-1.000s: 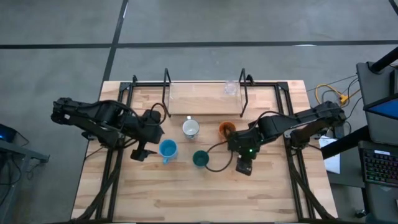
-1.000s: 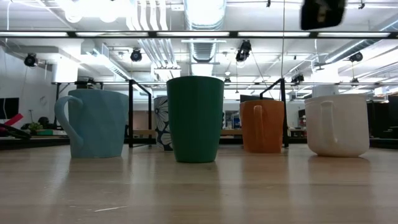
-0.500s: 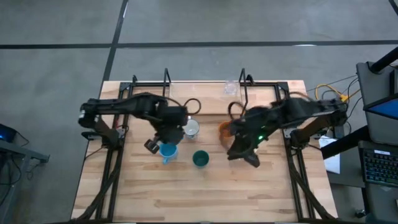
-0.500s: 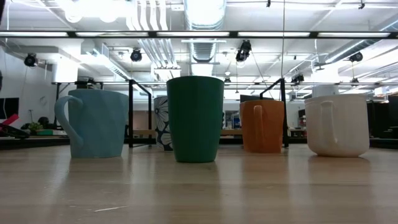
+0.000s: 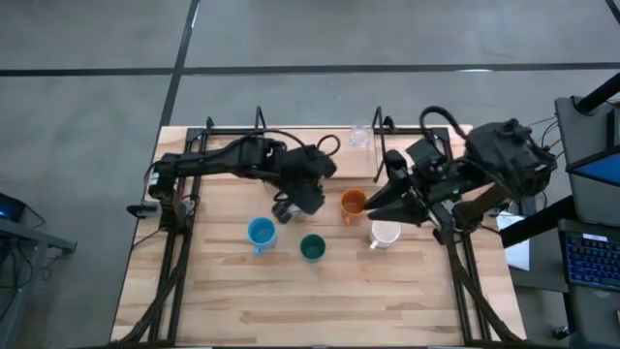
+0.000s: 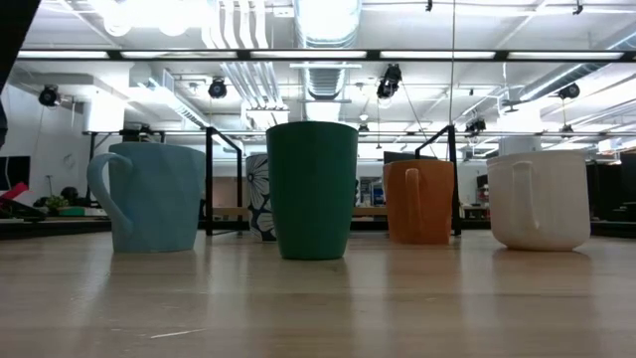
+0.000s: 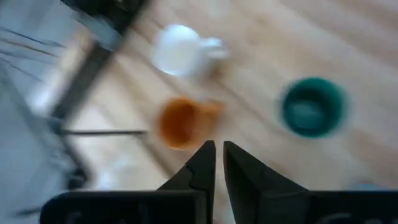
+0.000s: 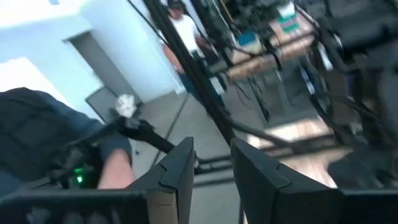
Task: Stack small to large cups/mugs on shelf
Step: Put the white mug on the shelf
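Observation:
Five cups stand on the tabletop: light blue (image 5: 260, 232), dark teal (image 5: 312, 247), orange (image 5: 353, 203), white (image 5: 385, 234) and a whitish patterned mug (image 6: 259, 194), which my left arm hides from above. A small clear glass (image 5: 359, 137) stands on the shelf (image 5: 310, 155) at the far side. My left gripper (image 7: 219, 146) is shut and empty. It hangs over the table's middle (image 5: 291, 206), left of the orange cup (image 7: 182, 122). My right gripper (image 8: 211, 163) is open and empty. It is raised beside the orange cup (image 5: 380, 201) and points toward the table's left.
Black frame rails run along both sides of the table (image 5: 174, 262) (image 5: 463, 271). Upright wire loops (image 5: 260, 145) (image 5: 380, 145) stand on the shelf. A person (image 8: 183, 37) stands in the room beyond. Bare wood (image 5: 310, 301) lies toward the near edge.
My left gripper has swung from the left of the light blue cup toward the right and far side, over the patterned mug. My right gripper has risen from over the white mug and drawn back toward the far right, uncovering that mug. No cup has moved.

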{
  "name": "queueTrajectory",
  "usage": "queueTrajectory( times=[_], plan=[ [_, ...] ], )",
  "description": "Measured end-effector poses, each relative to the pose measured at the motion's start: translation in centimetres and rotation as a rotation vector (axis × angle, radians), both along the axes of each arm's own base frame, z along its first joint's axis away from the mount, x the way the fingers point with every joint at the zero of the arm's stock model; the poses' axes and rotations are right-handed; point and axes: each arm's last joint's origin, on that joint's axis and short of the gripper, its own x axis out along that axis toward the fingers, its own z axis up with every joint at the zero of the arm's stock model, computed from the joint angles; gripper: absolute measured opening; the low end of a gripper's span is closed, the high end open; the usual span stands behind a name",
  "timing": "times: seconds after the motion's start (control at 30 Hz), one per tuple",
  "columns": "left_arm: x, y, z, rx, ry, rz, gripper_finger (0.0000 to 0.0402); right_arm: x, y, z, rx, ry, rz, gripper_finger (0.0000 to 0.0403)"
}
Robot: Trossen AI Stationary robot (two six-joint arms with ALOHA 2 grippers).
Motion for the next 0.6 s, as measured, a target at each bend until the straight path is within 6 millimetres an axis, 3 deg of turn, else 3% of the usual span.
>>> queueTrajectory(
  times=[0.17,0.43,0.6],
  plan=[
    [1.9,-0.7,1.6,0.024,-0.190,-0.043,0.0018,0.2,0.3,-0.6,-0.024,0.032,-0.031,0.0100],
    [7.0,-0.7,-4.0,0.096,-0.090,-0.060,0.0018,1.1,0.7,-1.8,-0.021,0.081,-0.032,0.0100],
    [9.1,-0.9,-5.2,0.102,-0.157,-0.068,0.0018,1.1,0.7,-1.8,-0.007,0.079,-0.031,0.0100]
  ],
)
